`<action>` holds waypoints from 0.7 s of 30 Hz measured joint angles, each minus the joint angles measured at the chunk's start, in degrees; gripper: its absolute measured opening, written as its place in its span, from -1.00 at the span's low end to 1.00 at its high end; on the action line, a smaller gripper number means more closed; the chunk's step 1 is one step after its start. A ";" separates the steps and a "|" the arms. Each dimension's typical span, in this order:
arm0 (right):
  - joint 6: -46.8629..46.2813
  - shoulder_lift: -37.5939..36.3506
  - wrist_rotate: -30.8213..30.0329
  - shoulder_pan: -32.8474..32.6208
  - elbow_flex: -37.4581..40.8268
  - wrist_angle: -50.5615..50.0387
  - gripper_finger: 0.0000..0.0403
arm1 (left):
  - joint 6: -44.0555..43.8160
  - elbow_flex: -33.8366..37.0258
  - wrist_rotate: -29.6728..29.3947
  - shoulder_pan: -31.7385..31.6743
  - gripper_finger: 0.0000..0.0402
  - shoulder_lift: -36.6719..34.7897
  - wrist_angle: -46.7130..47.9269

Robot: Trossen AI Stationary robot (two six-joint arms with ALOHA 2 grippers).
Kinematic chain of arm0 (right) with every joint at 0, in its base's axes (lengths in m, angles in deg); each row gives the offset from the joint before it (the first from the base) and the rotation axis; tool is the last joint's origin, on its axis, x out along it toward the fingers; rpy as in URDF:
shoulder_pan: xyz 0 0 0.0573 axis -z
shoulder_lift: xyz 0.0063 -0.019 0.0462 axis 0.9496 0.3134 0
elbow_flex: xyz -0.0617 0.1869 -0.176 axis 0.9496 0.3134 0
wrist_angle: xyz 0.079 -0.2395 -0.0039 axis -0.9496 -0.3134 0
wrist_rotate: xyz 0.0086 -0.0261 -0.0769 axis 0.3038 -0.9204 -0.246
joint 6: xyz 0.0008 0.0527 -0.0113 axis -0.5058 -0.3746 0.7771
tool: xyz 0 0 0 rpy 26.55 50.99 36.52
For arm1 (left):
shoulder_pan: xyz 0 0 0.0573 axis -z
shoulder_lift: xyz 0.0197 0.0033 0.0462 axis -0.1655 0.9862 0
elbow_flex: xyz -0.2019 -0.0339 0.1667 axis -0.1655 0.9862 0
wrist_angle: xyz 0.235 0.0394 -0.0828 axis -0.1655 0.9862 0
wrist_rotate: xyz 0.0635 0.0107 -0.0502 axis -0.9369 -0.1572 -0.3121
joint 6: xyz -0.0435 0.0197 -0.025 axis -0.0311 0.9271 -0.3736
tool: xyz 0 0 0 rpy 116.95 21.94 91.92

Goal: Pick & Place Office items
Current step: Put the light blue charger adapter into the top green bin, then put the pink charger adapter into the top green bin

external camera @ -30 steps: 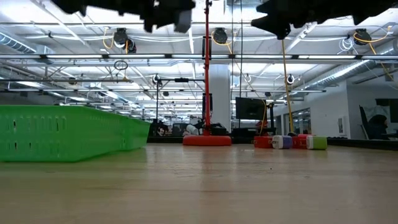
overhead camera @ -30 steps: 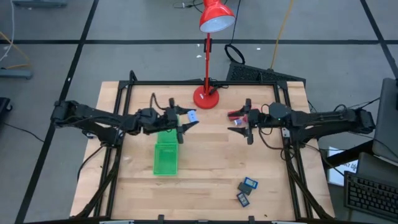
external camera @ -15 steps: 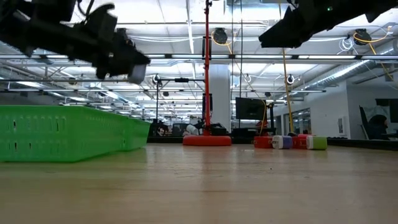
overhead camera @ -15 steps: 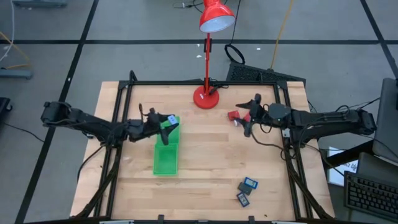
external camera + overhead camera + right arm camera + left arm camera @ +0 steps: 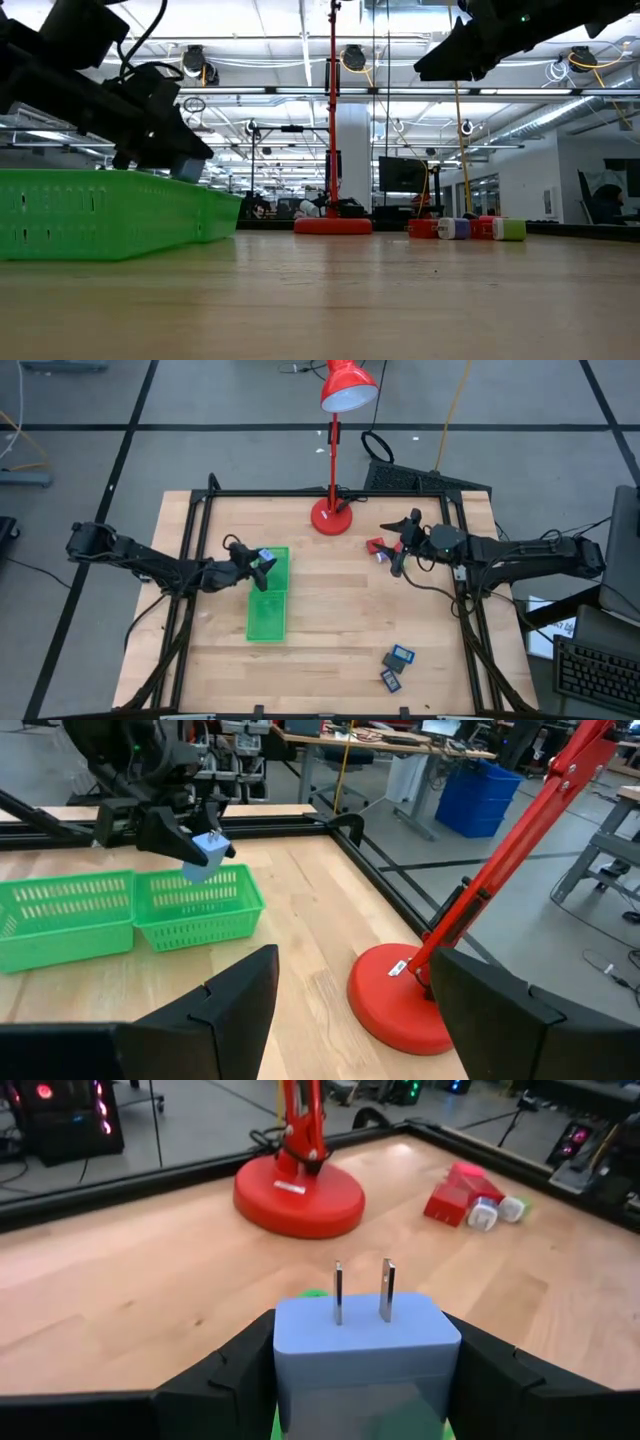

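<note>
On my wooden worktop (image 5: 330,620), a red lamp (image 5: 333,460) stands at the far edge. A green tray (image 5: 268,605) lies left of centre. My left gripper (image 5: 262,565) hangs over the tray's far compartment, jaws pinching a pale blue plug (image 5: 366,1350). My right gripper (image 5: 400,545) hovers over the red blocks (image 5: 378,547), jaws spread and empty. Three dark and blue rectangles (image 5: 396,666) lie near the front right.

- Bright, even overhead light floods the desk (image 5: 330,620); shadows stay faint.
- Ceiling lamps (image 5: 355,58) glare in the low view.
- Near desk blurs there.
- Left wrist view, the blue plug (image 5: 366,1358) looms soft.
</note>
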State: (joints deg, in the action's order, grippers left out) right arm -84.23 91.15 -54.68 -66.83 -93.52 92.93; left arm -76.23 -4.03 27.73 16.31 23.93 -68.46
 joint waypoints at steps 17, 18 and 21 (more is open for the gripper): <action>-0.02 0.00 0.04 0.00 0.00 0.04 0.25 | -3.96 0.00 -0.44 0.00 0.39 0.00 4.00; -0.02 0.00 0.06 0.00 0.00 0.04 0.25 | -3.94 0.00 -0.44 0.00 0.41 0.00 4.00; 0.02 0.00 0.04 0.00 0.00 0.04 0.25 | -3.71 0.00 -0.44 0.00 0.44 0.00 4.01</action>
State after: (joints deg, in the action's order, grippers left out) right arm -84.21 91.15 -54.64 -66.83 -93.52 92.97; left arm -79.95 -4.03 27.29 16.31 23.93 -64.45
